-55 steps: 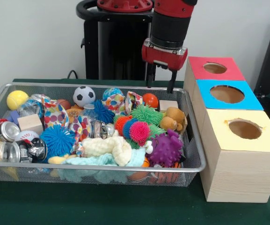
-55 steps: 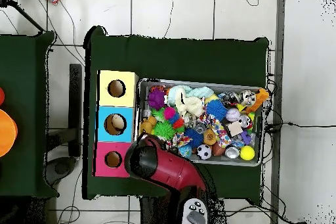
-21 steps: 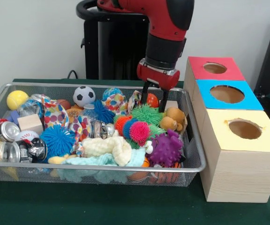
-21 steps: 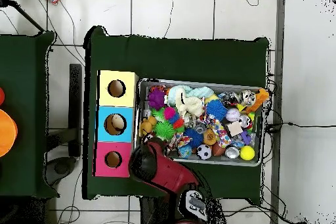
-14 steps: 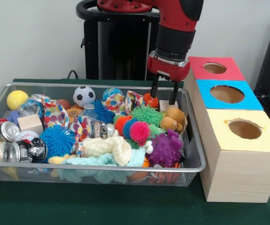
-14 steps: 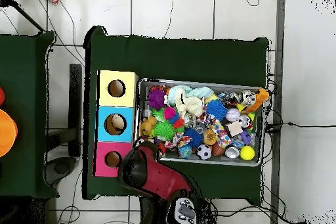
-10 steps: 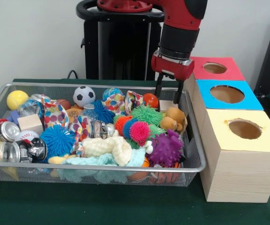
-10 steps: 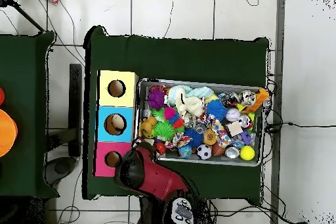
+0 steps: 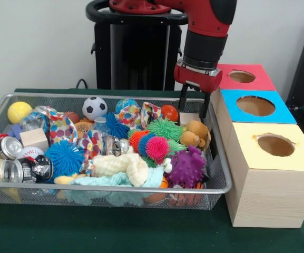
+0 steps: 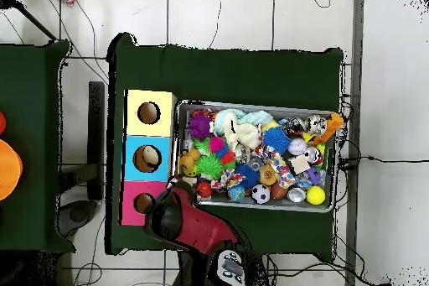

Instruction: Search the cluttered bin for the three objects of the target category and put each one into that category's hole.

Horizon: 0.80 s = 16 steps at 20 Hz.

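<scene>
The wire-mesh bin (image 9: 109, 188) holds several toys and also shows in the overhead view (image 10: 251, 105). A tan-brown teddy bear (image 9: 194, 134) lies at the bin's right end, in the overhead view (image 10: 188, 163) at its left end. A pale yellow plush piece (image 9: 65, 179) peeks out at the front left. My gripper (image 9: 193, 109) hangs open and empty just above and behind the bear, at the bin's back right corner. The red-surround hole (image 9: 242, 76) tops the far box, right of the gripper. In the overhead view my arm (image 10: 180, 215) hides the gripper and lies beside the red hole (image 10: 144, 203).
Blue-surround (image 9: 255, 105) and yellow-surround (image 9: 275, 145) holes top the nearer boxes. Spiky balls (image 9: 186, 167), knitted cloths (image 9: 123, 164), cans (image 9: 7, 169), a soccer ball (image 9: 94, 107) and a wooden block (image 9: 34, 138) crowd the bin. The black pedestal (image 9: 136, 52) stands behind.
My gripper has moved to the picture's right and lower in the front view, from above the bin's back rim to just over the pale wooden block behind the teddy bear. The toys have not moved.
</scene>
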Each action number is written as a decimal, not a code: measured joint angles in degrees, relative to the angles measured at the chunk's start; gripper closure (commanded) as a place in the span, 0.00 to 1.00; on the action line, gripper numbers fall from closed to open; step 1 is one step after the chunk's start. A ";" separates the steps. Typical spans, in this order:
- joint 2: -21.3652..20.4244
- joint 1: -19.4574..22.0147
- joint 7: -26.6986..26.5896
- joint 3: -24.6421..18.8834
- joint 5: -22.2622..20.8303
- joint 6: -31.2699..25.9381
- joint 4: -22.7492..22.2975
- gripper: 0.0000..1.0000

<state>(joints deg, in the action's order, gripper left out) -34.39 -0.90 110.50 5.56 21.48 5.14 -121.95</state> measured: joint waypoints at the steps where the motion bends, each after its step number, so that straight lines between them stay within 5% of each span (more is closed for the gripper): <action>1: -0.01 -0.01 0.00 -0.02 0.22 0.00 -0.01 0.00; 16: -0.70 -0.38 0.00 -0.36 3.99 0.00 0.02 0.00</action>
<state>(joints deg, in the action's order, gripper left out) -35.09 -1.28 110.50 5.21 25.47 5.14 -121.93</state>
